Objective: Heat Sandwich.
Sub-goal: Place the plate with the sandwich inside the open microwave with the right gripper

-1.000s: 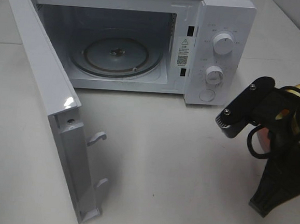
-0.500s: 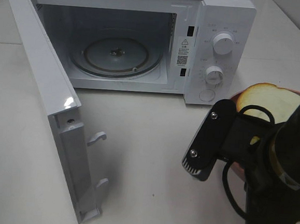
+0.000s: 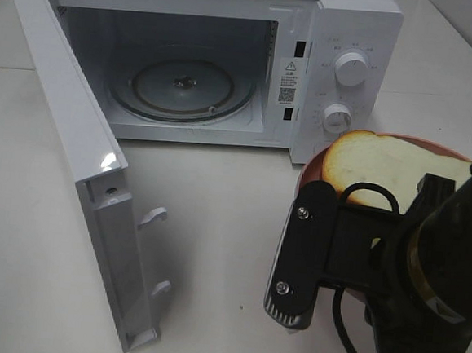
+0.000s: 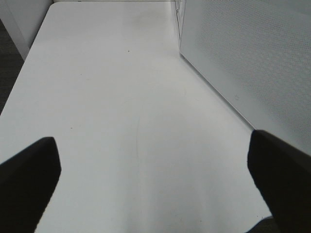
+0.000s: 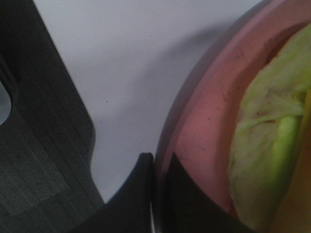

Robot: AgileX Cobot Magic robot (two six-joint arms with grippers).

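Pink is filling my right wrist view: the plate [image 5: 204,121] is sitting with its rim pinched in my right claw [image 5: 156,162], one finger pressing outside the rim and one inside. The sandwich [image 3: 384,168] is lying on that plate toward the right edge of the counter [image 3: 216,224], just in front of the microwave's [image 3: 354,22] dials, with green filling showing under the bread. I cannot tell whether the plate is touching the counter. The microwave is standing along the far edge, its door [image 3: 60,130] hanging wide open toward the left edge and its glass turntable [image 3: 186,87] showing inside. My left claw [image 4: 155,184] is hovering over the counter, fingers spread wide apart, gripping nothing.
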